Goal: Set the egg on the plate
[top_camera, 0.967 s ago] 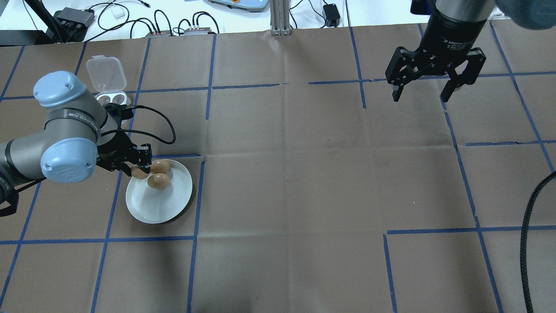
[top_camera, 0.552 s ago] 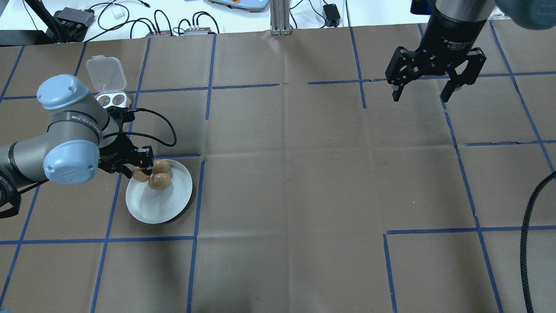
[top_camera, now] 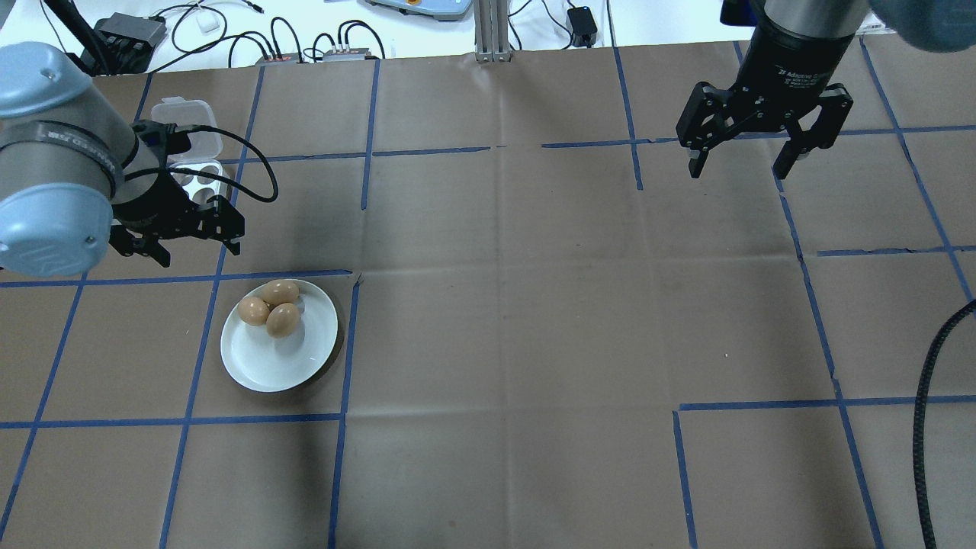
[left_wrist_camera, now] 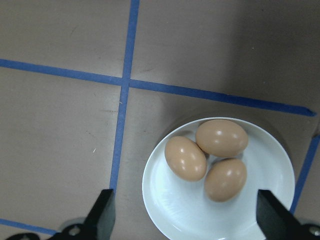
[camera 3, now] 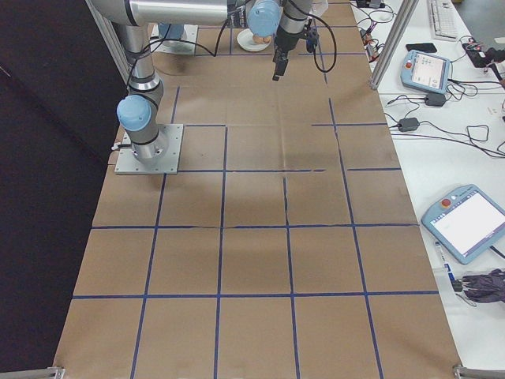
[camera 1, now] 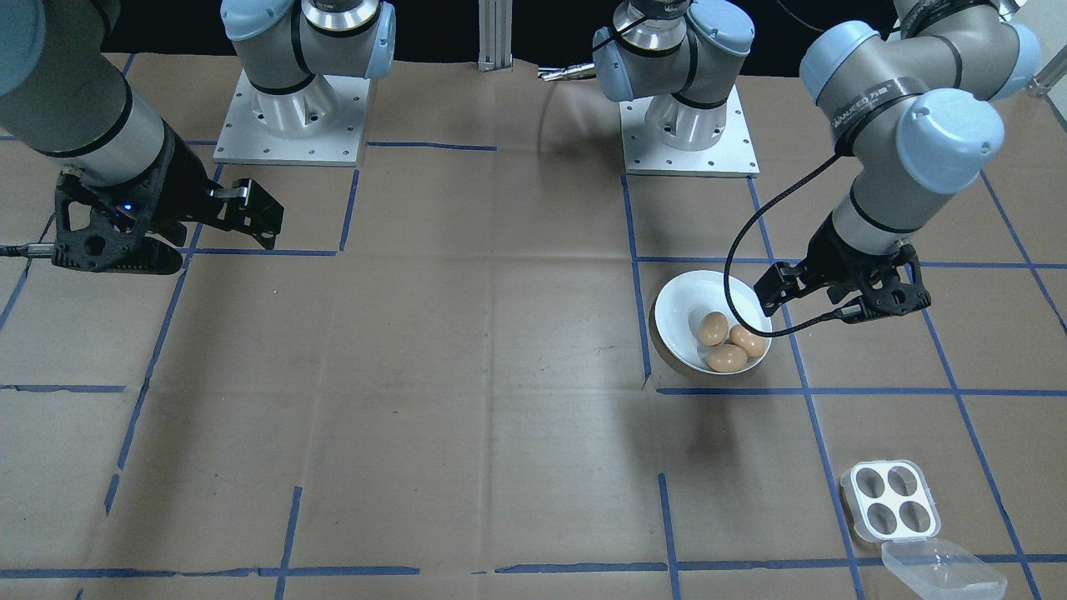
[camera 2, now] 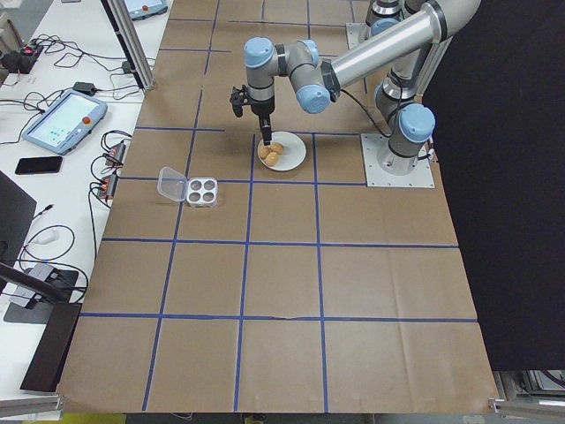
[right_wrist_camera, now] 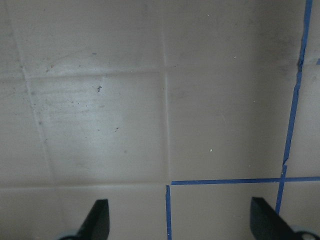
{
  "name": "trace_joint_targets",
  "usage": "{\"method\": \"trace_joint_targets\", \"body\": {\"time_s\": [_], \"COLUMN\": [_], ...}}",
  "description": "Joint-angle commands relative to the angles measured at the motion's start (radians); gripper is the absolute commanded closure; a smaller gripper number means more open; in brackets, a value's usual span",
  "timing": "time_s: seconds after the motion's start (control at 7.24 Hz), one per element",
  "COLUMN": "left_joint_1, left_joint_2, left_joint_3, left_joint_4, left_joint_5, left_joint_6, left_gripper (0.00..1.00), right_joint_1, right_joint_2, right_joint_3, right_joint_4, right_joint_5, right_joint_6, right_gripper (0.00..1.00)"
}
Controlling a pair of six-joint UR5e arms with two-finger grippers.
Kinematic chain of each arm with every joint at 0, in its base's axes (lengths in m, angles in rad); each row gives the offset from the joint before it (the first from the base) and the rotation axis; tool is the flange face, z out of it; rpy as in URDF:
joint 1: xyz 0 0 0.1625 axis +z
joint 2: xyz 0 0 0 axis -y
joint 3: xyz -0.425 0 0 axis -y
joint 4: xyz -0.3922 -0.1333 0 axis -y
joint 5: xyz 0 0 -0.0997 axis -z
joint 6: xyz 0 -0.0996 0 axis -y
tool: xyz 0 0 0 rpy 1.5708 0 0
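**Three eggs on the plate, both grippers empty**

At the left of the overhead view, the left two-finger black gripper (top_camera: 194, 240) was seen raised off the table with its jaws apart and nothing between them, positioned between the small white four-cup egg tray (top_camera: 200, 178) and the round shallow white plate (top_camera: 297, 358). All four cups of the tray were seen empty from the front-facing camera, with its clear hinged lid (camera 1: 942, 571) lying open beside it.

Three smooth brown oval eggs (left_wrist_camera: 212, 155) were found clustered on the glossy plate, touching one another, toward the side of the plate nearest the left gripper. The task was judged largely finished.

The eggs were judged light, rigid but brittle, and liable to roll on the slick glazed surface. A hold was best taken across the narrow middle of one, with gentle pressure, and a set-down made low to avoid cracking.

The table was covered in matte brown paper (top_camera: 496, 305), creased and gridded with blue tape.

At the right, the right black gripper (top_camera: 762, 156) was held well apart from the plate, jaws spread wide and empty.
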Motion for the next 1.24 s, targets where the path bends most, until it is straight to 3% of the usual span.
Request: {"method": "trace_joint_targets", "body": {"time_s": [0.0, 0.41, 0.55, 0.69, 1.1], "left_joint_1": [-0.089, -0.253, -0.287, -0.288, -0.279], "left_joint_2": [0.013, 0.024, 0.062, 0.097, 0.107], "left_joint_3": [0.112, 0.208, 0.196, 0.189, 0.210], "left_joint_4": [-0.099, -0.206, -0.217, -0.219, -0.295], "left_joint_5": [-0.016, -0.020, -0.020, -0.052, -0.049], "left_joint_6": [-0.078, -0.225, -0.230, -0.209, -0.073], "left_gripper": [0.01, 0.01, 0.01, 0.01, 0.01], "right_joint_1": [0.000, 0.000, 0.000, 0.000, 0.000], "right_joint_2": [0.000, 0.000, 0.000, 0.000, 0.001], "right_joint_3": [0.000, 0.000, 0.000, 0.000, 0.000], "right_joint_4": [0.000, 0.000, 0.000, 0.000, 0.000], "right_joint_5": [-0.001, 0.000, 0.000, 0.000, 0.000], "right_joint_6": [0.000, 0.000, 0.000, 0.000, 0.000], "right_gripper": [0.00, 0.00, 0.00, 0.00, 0.00]}}
